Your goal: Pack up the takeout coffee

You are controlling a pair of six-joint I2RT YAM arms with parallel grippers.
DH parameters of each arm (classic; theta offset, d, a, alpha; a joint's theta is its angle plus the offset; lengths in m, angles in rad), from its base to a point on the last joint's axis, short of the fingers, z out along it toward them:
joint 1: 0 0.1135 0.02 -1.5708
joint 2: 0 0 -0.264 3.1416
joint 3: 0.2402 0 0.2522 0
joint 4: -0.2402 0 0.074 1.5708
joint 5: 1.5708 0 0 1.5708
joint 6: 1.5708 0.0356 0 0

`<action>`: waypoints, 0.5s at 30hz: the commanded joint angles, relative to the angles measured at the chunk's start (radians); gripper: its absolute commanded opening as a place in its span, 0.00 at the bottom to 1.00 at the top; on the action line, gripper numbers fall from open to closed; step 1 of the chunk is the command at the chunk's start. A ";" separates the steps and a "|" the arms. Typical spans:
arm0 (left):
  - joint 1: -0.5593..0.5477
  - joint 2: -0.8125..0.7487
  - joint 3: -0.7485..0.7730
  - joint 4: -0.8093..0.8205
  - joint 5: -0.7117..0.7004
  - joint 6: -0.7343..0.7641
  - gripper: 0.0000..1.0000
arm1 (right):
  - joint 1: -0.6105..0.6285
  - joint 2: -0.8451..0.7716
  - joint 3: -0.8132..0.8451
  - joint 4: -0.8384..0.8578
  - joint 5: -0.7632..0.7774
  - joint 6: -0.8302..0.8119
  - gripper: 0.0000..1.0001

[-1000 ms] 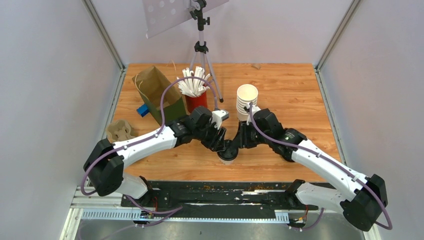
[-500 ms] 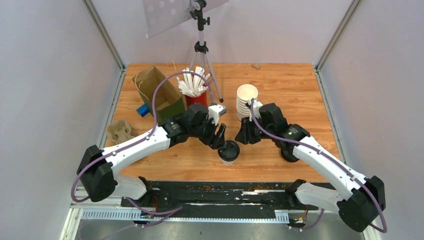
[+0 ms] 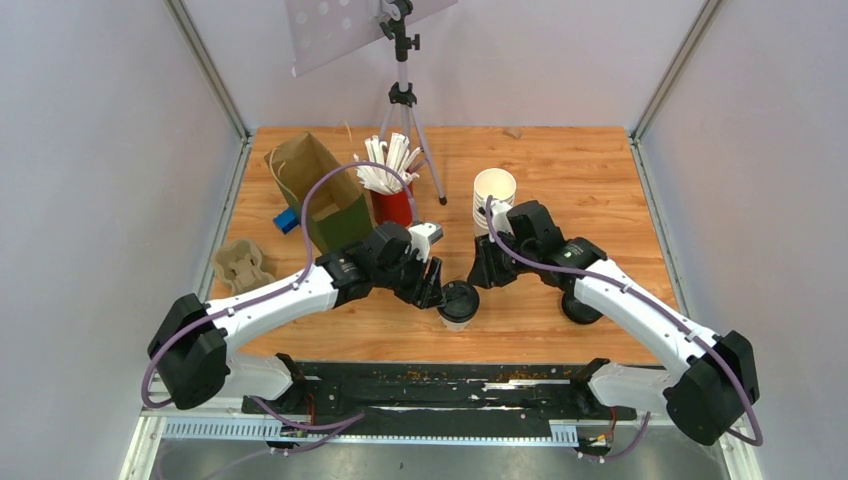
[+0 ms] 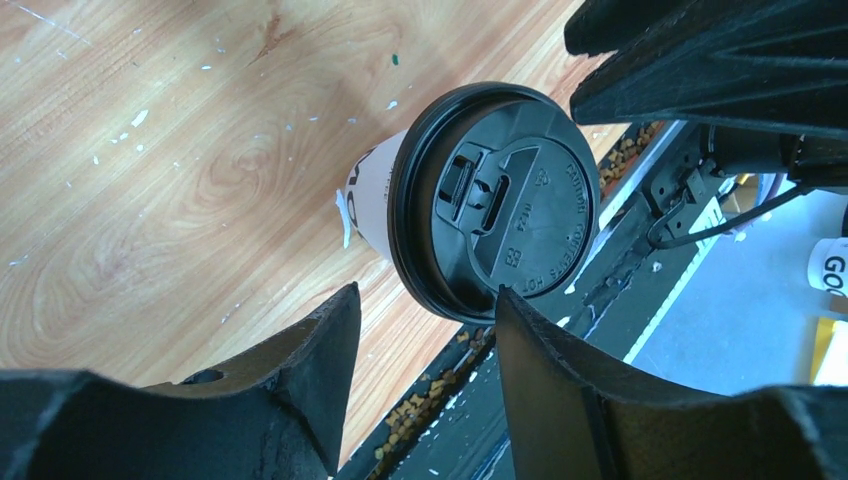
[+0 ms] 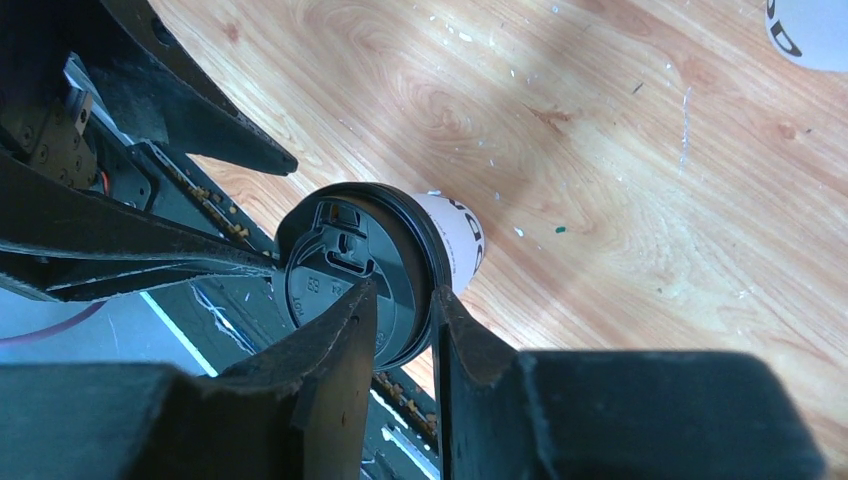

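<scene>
Takeout coffee (image 3: 458, 303) stands upright near the front middle of the bench (image 3: 560, 170), a small white paper cup (image 4: 370, 195) with its black lid (image 4: 495, 200) already on. Taking 12 o'clock as away from the arm bases, the left hand (image 4: 425, 295) sits at about 10 o'clock of the cup and the right hand (image 5: 403, 292) at about 1 o'clock, both close in.

The left hand's jaws are well apart and hold nothing. In its wrist view the lid lies just beyond the fingertips, with one tip overlapping the rim, though I cannot tell if it touches. The right hand's jaws are nearly together with only a thin gap. The lid shows through that gap from above, and I see nothing pinched between them.

Handling, as a judgement: the cup looks light and thin-walled, so it would dent under a hard squeeze and tip easily if nudged at the top. The plastic lid is stiffer but slick, and may pop off if used as the lifting point. The safest hold is across the paper wall just under the lid rim, where the rolled edge stiffens it. The left hand is the wider open and nearer to such a hold, once it drops below the rim. The brown paper bag (image 3: 320, 190) at about 10 o'clock is the likely destination.
</scene>
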 commanded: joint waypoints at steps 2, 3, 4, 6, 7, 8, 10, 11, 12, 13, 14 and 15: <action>-0.002 0.024 -0.008 0.073 0.015 -0.019 0.58 | -0.004 0.020 0.044 -0.011 -0.013 -0.038 0.26; -0.002 0.029 -0.010 0.077 0.018 -0.019 0.57 | -0.004 0.022 0.040 -0.008 -0.016 -0.038 0.26; -0.002 0.032 -0.013 0.080 0.019 -0.019 0.56 | -0.004 0.024 0.035 -0.003 -0.020 -0.035 0.26; -0.002 0.038 -0.017 0.083 0.021 -0.021 0.55 | -0.004 0.026 0.021 0.007 -0.027 -0.027 0.25; -0.002 0.040 -0.018 0.085 0.021 -0.021 0.54 | -0.004 0.029 0.013 0.013 -0.033 -0.023 0.24; -0.002 0.041 -0.019 0.086 0.021 -0.019 0.54 | -0.003 0.031 0.005 0.020 -0.040 -0.019 0.24; -0.002 0.044 -0.021 0.085 0.021 -0.016 0.53 | -0.003 0.035 -0.012 0.029 -0.047 -0.009 0.22; -0.002 0.046 -0.022 0.085 0.018 -0.016 0.52 | -0.003 0.037 -0.019 0.028 -0.045 -0.003 0.21; -0.002 0.047 -0.023 0.082 0.015 -0.015 0.51 | -0.003 0.039 -0.023 0.020 -0.038 -0.001 0.20; -0.002 0.049 -0.024 0.082 0.013 -0.013 0.50 | -0.004 0.038 -0.028 0.012 -0.027 0.002 0.19; -0.002 0.052 -0.024 0.079 0.011 -0.012 0.50 | -0.003 0.036 -0.036 0.003 -0.014 0.008 0.19; -0.002 0.054 -0.025 0.076 0.008 -0.011 0.50 | -0.004 0.032 -0.045 -0.001 -0.002 0.012 0.18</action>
